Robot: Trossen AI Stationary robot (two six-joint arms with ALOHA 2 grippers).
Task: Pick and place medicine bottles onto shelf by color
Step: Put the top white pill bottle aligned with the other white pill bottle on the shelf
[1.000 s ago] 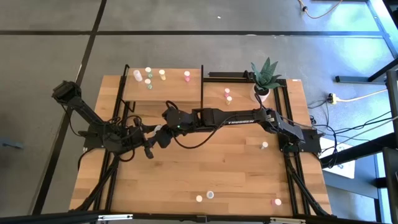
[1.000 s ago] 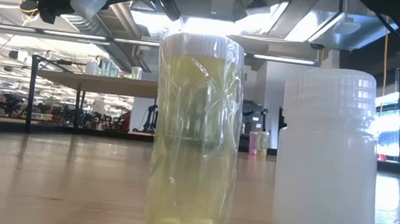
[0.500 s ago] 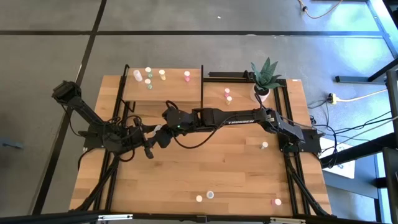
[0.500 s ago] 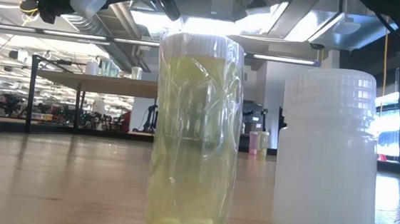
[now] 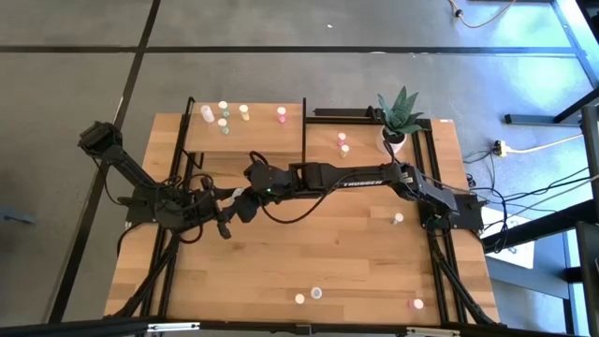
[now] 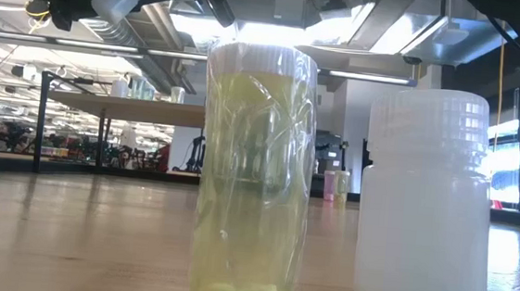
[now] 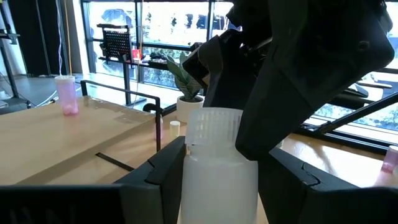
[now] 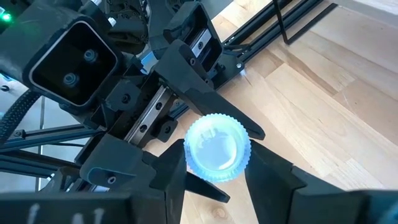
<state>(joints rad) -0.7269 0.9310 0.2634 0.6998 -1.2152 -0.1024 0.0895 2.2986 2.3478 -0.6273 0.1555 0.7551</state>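
Together, my left gripper (image 7: pixel 217 180) and right gripper (image 8: pixel 214 163) clamp one white, ribbed-cap plastic bottle (image 7: pixel 219 168) above the table's middle.

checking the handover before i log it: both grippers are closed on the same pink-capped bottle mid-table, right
Not quite: the bottle has a white ribbed cap, not a pink one, as the right wrist view shows. The rest stands: the left gripper holds its body and the right gripper closes on its cap, mid-table.
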